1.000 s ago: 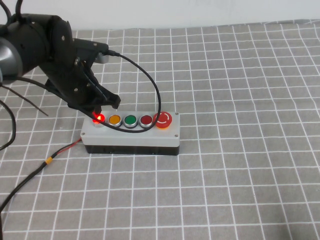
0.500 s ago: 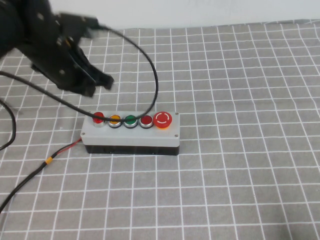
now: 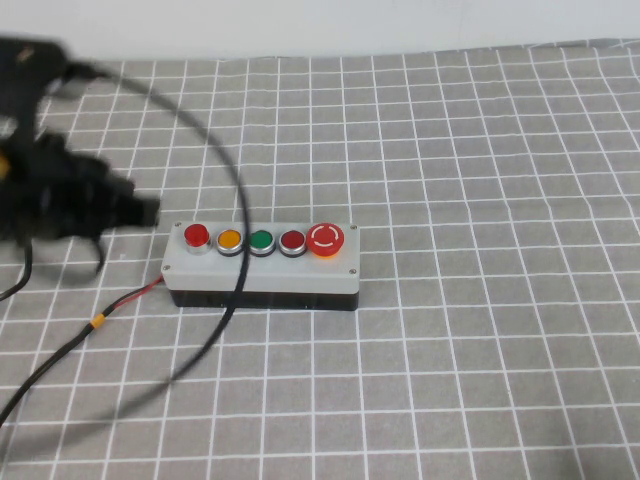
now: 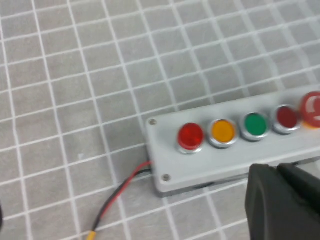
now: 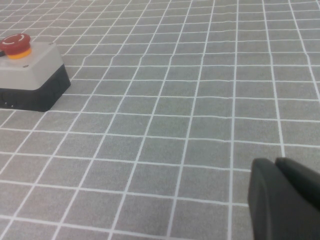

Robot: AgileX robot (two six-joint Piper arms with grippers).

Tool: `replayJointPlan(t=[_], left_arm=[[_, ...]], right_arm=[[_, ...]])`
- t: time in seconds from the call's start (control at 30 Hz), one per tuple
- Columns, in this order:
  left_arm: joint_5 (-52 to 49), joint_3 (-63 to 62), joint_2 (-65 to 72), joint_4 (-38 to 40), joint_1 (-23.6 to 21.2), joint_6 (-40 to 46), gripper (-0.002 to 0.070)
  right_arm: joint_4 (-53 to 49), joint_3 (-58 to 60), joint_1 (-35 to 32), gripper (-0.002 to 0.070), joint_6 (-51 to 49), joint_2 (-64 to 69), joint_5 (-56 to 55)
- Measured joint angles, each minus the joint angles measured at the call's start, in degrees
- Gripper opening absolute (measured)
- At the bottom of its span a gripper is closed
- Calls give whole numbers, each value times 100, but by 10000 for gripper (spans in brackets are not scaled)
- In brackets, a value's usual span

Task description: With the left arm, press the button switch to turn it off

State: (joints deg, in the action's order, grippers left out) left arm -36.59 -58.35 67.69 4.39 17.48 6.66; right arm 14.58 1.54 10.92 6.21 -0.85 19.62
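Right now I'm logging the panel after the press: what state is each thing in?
Left red button: unlit, untouched.
Yellow button: unlit.
Green button: unlit.
Small red button: unlit.
Emergency stop: untouched.
Left gripper: left of the box, clear of it.
Right gripper: over bare cloth, idle.

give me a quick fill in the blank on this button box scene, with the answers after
1. The switch box carries a row of ____ buttons in all.
2. Between the yellow button and the small red button sits the ____ button.
3. The left gripper is off the box, on the side of its ____ end.
4. The red and black wire leaves the box at the end nearest the ____ gripper; the right gripper is over bare mat.

Answers: five; green; left; left
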Motion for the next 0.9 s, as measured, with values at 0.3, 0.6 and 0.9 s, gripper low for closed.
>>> replayJointPlan(t=[0.3,0.6,0.9], left_arm=[[1687,2293,-2656,592,0,39,-4],[995,3587,-4696,642,0,39,-4],[1142,3984,-5001,-175,0,58,-4]], right_arm=[[0,0,0,-17,0,0,0],[0,0,0,-16,0,0,0],[0,0,0,-16,0,0,0]])
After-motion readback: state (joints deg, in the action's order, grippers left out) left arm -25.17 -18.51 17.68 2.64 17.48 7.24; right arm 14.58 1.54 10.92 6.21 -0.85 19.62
